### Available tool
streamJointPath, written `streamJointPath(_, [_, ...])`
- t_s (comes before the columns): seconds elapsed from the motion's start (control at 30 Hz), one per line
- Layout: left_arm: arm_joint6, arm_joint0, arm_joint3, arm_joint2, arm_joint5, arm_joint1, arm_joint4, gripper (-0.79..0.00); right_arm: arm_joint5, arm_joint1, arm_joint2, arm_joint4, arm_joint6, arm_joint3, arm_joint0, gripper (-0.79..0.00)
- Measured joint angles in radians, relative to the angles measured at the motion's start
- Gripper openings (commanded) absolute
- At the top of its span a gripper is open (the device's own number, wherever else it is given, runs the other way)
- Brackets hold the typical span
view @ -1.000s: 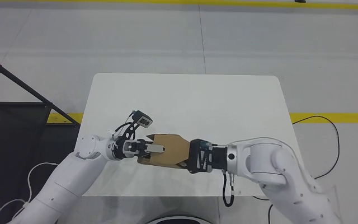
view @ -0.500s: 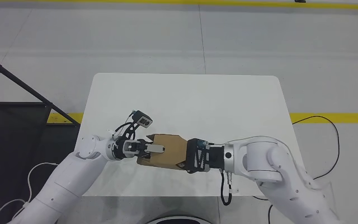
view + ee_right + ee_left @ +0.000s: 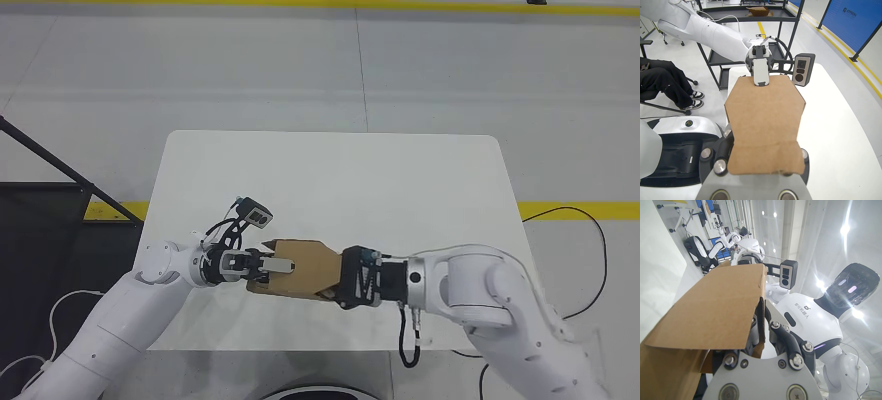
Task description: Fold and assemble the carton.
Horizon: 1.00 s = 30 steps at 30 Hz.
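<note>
The brown carton (image 3: 300, 268) is over the front part of the white worktop (image 3: 400, 170), near the front edge and a little toward the front left corner. It lies between the two arms, with its long side along that edge. It looks lifted from the surface, but I cannot tell if some part of it touches the worktop.

The left gripper (image 3: 272, 266) is at the left end of the carton. It is closed narrow on the cardboard. In the right wrist view one white finger (image 3: 761, 75) lies flat on the top panel, at the middle of the far edge. In the left wrist view a wall of the carton stands between its black links. The small wrist camera (image 3: 802, 70) of this arm is just beside the carton's corner.

The right gripper (image 3: 342, 282) is at the right end of the carton, touching it. The near flap covers the claw, so I cannot tell if it is wide or narrow.

The top panel is flat and plain, with two slanted corners at the right end. In the left wrist view one flap is bent down from the panel along a fold.

Beyond the left edge of the worktop stands a black metal rack (image 3: 753, 18), with another cardboard piece (image 3: 759, 10) on its upper shelf.
</note>
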<state>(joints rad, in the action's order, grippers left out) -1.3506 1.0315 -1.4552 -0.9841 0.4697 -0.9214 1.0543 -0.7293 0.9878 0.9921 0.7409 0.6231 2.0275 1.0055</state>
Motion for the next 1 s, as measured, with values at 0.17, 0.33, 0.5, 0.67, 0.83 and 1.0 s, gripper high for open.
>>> streamJointPath(0.17, [0.0, 0.0, 0.0, 0.0, 0.0, 0.0, 0.0, -0.785, -0.001, -0.012, 0.049, -0.003, 0.006, 0.028, 0.041, -0.539])
streamJointPath(0.33, [0.0, 0.0, 0.0, 0.0, 0.0, 0.0, 0.0, -0.785, -0.004, -0.022, 0.091, -0.003, 0.01, 0.048, 0.08, -0.536])
streamJointPath(0.5, [0.0, 0.0, 0.0, 0.0, 0.0, 0.0, 0.0, -0.785, -0.003, -0.032, 0.137, -0.002, 0.006, 0.064, 0.116, -0.539])
streamJointPath(0.67, [0.0, 0.0, 0.0, 0.0, 0.0, 0.0, 0.0, -0.785, -0.006, -0.042, 0.195, 0.003, -0.008, 0.089, 0.161, -0.542])
streamJointPath(0.83, [0.0, 0.0, 0.0, 0.0, 0.0, 0.0, 0.0, -0.785, -0.009, -0.05, 0.237, 0.009, -0.024, 0.11, 0.197, -0.539])
streamJointPath(1.0, [0.0, 0.0, 0.0, 0.0, 0.0, 0.0, 0.0, -0.785, -0.014, -0.052, 0.247, 0.013, -0.034, 0.11, 0.211, -0.536])
